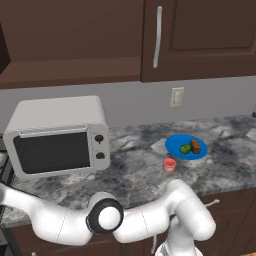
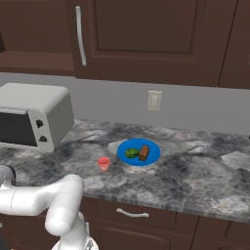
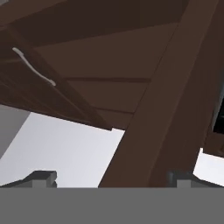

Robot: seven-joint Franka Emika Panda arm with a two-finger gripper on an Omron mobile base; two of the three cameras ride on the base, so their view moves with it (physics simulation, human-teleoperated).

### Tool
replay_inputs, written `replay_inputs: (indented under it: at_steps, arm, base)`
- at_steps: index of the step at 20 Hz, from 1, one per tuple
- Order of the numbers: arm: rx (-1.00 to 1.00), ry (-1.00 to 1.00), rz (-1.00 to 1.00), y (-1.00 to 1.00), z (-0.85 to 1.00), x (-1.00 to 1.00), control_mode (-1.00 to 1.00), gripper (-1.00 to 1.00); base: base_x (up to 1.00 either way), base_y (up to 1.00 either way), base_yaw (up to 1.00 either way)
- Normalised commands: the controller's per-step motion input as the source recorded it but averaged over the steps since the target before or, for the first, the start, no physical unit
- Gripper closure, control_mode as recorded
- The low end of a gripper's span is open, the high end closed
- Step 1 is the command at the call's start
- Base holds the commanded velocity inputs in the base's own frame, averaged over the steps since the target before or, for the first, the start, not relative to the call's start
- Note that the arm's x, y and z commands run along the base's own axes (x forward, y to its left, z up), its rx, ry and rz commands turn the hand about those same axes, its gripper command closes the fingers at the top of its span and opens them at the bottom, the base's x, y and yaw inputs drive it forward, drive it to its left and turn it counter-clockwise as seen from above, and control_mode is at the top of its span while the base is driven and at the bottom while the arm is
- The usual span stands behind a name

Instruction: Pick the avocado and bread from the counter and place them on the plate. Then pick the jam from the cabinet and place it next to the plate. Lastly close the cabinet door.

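On the worktop (image 1: pixel 130 172), grey-and-white marbled, the blue plate (image 1: pixel 175 145) sits right of centre w/ two things on it: green avocado (image 1: pixel 185 148) and brown bread (image 1: pixel 195 146), side by side, touching or nearly so, avocado to the left. Same pair seen from right base view: plate (image 2: pixel 151 155), avocado (image 2: pixel 132 153), bread (image 2: pixel 144 153). The jam (image 1: pixel 170 165), small jar w/ red lid, stands upright on the worktop just beside the plate, at its front-left edge, apart from it; also at (image 2: pixel 103 164).

Toaster oven (image 1: pixel 57 135) sits well left of the plate, door shut.

Above, the cabinet (image 1: pixel 75 40), dark brown; cabinet door (image 1: pixel 200 35) w/ long silver bar handle (image 1: pixel 158 36).

Hand view: jaws spread wide, nothing between them, fingertips (image 3: pixel 41 178) at the bottom, pointing up at dark brown wood panels w/ a silver handle (image 3: pixel 33 66) upper left.
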Motion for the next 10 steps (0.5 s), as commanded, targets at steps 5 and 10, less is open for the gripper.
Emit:
replay_inputs:
  at_steps: [5,10]
  arm:
    - [0.17,-0.06,-0.09,-0.62,0.17,-0.25,-1.00,-1.00]
    - [0.17,-0.07,-0.02,-0.69,0.12,-0.38,-1.00,-1.00]
  base:
    - [0.00,0.00,0.00]
    - [0.00,0.00,0.00]
